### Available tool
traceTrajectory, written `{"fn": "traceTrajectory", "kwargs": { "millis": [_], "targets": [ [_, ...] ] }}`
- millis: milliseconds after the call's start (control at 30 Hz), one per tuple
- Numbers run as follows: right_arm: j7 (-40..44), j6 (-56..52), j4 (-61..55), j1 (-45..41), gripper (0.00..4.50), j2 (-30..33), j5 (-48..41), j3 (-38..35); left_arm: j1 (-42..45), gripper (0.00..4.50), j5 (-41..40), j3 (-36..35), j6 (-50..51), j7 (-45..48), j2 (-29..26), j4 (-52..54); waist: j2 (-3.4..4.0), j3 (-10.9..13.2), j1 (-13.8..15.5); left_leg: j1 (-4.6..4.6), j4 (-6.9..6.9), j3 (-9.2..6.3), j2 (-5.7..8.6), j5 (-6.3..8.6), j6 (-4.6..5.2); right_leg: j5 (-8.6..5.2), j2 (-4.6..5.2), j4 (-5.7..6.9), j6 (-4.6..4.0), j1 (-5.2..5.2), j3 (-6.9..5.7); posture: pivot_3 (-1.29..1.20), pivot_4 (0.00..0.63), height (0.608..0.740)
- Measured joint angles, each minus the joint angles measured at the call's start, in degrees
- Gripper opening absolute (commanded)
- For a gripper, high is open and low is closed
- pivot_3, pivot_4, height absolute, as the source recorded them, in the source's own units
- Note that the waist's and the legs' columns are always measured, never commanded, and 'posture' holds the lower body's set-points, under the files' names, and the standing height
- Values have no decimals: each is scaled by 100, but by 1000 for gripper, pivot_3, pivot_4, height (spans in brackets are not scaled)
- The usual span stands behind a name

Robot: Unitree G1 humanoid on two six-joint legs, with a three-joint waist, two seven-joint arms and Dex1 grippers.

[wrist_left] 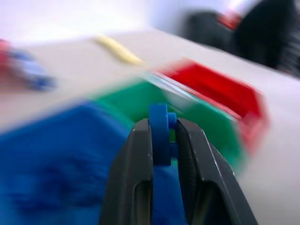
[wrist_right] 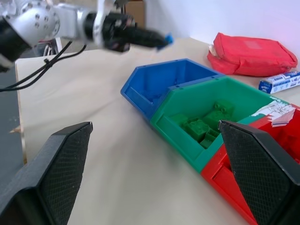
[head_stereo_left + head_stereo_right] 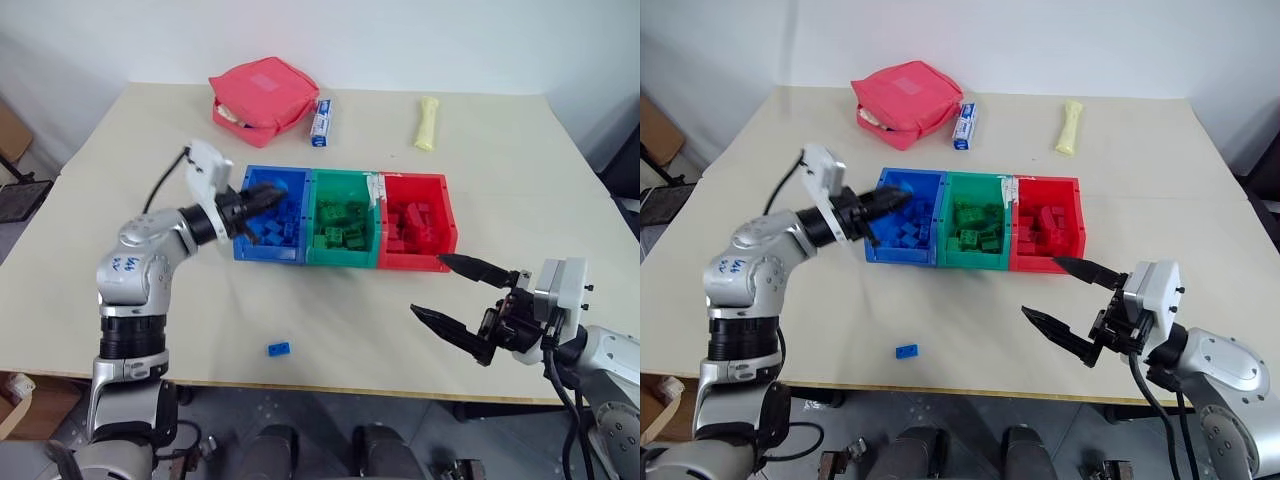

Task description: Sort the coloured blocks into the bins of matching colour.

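Note:
My left gripper (image 3: 272, 193) is shut on a small blue block (image 1: 160, 123) and points level over the near-left part of the blue bin (image 3: 268, 250). The right wrist view shows that block (image 2: 168, 37) at the fingertips, above the bin. The blue bin, the green bin (image 3: 340, 257) and the red bin (image 3: 410, 260) stand joined in a row, each holding several blocks of its own colour. Another blue block (image 3: 279, 348) lies on the table near the front edge. My right gripper (image 3: 427, 285) hangs open and empty in front of the red bin.
A pinkish-red pouch (image 3: 263, 95), a small blue-and-white box (image 3: 321, 122) and a pale yellow stick (image 3: 427, 123) lie at the back of the table. The table's front edge (image 3: 330, 385) runs just past the loose blue block.

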State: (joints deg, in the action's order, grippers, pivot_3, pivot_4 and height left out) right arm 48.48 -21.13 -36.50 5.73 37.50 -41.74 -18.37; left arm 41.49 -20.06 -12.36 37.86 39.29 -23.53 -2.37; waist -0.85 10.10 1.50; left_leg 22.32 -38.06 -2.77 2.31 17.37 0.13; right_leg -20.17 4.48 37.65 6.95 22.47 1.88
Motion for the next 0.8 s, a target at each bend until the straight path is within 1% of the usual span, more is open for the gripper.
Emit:
{"fn": "traceTrajectory", "kwargs": {
  "millis": [33, 100, 200, 267, 400, 467, 533, 567, 633, 700, 800],
  "targets": [
    [1, 2, 37, -33, 4500, 1, 19, 2, 33, 356, -1, 5, 33, -57, -2, -85, 0, 0, -3, -1, 1, 1, 0, 0, -1, 0, -1, 0, 0, 0, 0, 0, 150, 740],
    [1, 2, 116, -114, 4500, 7, 30, 4, 27, 1077, -6, 120, 90, -67, 5, -259, 0, 0, -9, -1, 2, 1, -1, 0, -2, 0, -2, 1, 0, 1, 0, 0, 150, 740],
    [14, 1, 152, -280, 4500, 69, 36, 24, 26, 1931, 164, 336, -78, -193, -10, -669, 0, 0, -14, 0, 3, 1, -3, -1, -4, 0, -3, 1, 0, 4, 1, 0, 150, 740],
    [28, 1, 158, -284, 4500, 74, 35, 24, 21, 2497, 221, 335, -172, -282, -45, -750, 0, 0, -20, 1, 5, 1, -4, 0, -6, 0, -4, 1, 0, 7, 1, 0, 150, 740],
    [94, 1, 262, -293, 4500, 141, 49, 26, -307, 3646, 36, 270, -235, 103, -440, -446, 0, 0, -50, 0, 10, 2, -6, 2, -9, 0, -3, -1, -1, 8, 3, 0, 150, 740],
    [158, 2, 298, -318, 4500, 192, 93, 42, -580, 3646, -65, 266, -398, 483, -679, -285, 0, 0, -48, 1, 10, 3, -6, 2, -9, 0, -2, -5, -1, 8, 3, 0, 150, 740],
    [305, 3, 350, -335, 4500, 295, 112, 61, -972, 3646, -165, 239, -874, 1192, -1144, -264, 1, 0, -82, -1, 12, 3, -9, 2, -12, -1, -2, -9, -2, 7, 3, 0, 150, 740],
    [427, 10, 402, -374, 4500, 368, 129, 105, -1229, 3646, -184, 209, -1230, 1647, -1484, -303, 1, 0, -115, -1, 15, 3, -11, 3, -13, -2, -3, -13, -5, 7, 2, 0, 150, 740],
    [644, 80, 541, -409, 4500, 518, 209, 188, -1538, 4008, -161, 169, -1773, 2292, -1981, -533, 2, 0, -142, -4, 19, 0, -11, 2, -14, -3, -1, -18, -7, 2, 0, 0, 150, 740],
    [883, 183, 671, -500, 4500, 585, 320, 305, -1830, 4484, -124, 96, -2355, 2841, -2378, -879, 3, 0, -156, -5, 22, 0, -11, 3, -12, -4, 3, -22, -8, -1, 1, 0, 150, 740],
    [1136, 329, 845, -688, 4500, 671, 468, 486, -2071, 4484, -126, -90, -3132, 3396, -2619, -1529, 3, 0, -143, -3, 21, -2, -11, 6, -8, -3, 7, -26, -8, -1, -1, 0, 150, 740]
  ]
}}
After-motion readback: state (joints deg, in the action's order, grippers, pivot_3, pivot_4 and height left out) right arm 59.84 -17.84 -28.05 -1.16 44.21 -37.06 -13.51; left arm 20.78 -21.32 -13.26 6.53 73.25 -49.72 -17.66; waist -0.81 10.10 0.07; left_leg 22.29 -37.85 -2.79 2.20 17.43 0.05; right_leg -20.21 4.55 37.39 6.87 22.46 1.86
